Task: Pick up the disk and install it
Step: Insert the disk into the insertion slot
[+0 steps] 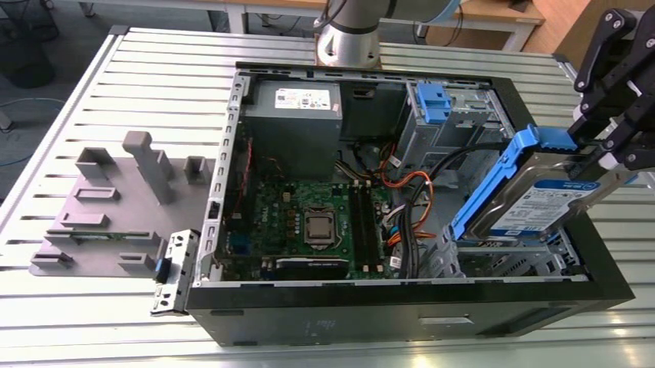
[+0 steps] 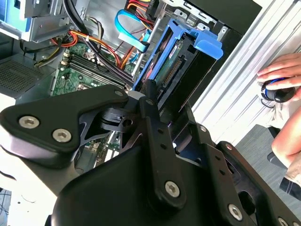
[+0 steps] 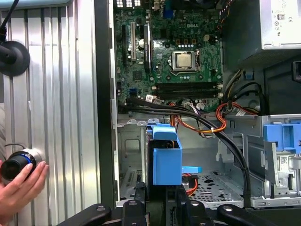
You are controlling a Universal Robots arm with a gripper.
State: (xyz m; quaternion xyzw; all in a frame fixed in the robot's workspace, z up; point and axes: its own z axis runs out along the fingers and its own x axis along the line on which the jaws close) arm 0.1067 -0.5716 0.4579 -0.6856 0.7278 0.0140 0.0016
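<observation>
Gripper [image 1: 602, 153] clamped on the upper end of the disk [image 1: 538, 201], holding it tilted above the metal bay at the open computer case's [image 1: 338, 314] corner on the exterior view's right; judged rigid, dense, shock-sensitive, best gripped by its blue carrier edges; case holds motherboard [image 1: 307, 222], power supply [image 1: 294, 115], cables [image 1: 394, 180].

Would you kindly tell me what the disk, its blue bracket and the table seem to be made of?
The disk looks like bare metal, silver with dull sheen. Its bracket seems moulded plastic, evenly blue. The table is probably aluminium: pale, ribbed, reflective slats.
</observation>
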